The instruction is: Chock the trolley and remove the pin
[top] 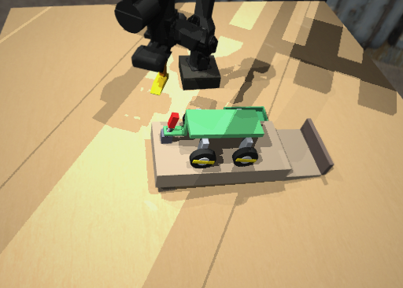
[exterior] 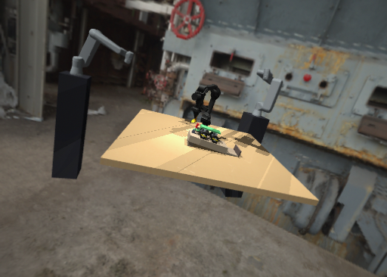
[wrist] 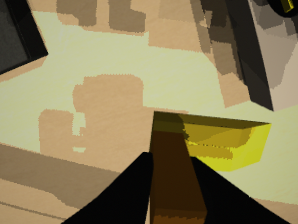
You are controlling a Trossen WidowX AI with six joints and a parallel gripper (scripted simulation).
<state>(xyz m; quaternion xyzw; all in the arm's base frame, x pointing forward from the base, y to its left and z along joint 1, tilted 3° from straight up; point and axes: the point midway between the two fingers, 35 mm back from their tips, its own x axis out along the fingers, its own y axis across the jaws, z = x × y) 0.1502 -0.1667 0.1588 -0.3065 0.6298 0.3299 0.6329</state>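
My gripper (top: 164,67) (wrist: 166,163) is shut on the orange handle (wrist: 177,197) of the yellow chock (top: 159,85) (exterior: 193,120) (wrist: 245,150). It holds the chock beyond the ramp's uphill end, on the arm-base side; its exact height is hard to tell. The green trolley (top: 224,121) (exterior: 210,129) stands on the ramp (top: 220,179) (exterior: 205,142), with two near wheels (top: 203,158) (top: 245,157) visible. The red-headed stop pin (top: 173,120) (exterior: 197,126) stands in the trolley's uphill end, leaning slightly. The green tray (top: 252,108) is behind the trolley, mostly hidden.
The black arm base (top: 200,78) (wrist: 15,42) stands behind the ramp. An upright end board (top: 316,146) (exterior: 237,150) closes the ramp's low end. The ramp's side is at the upper right of the wrist view. Shadows cross the wooden table (top: 98,222).
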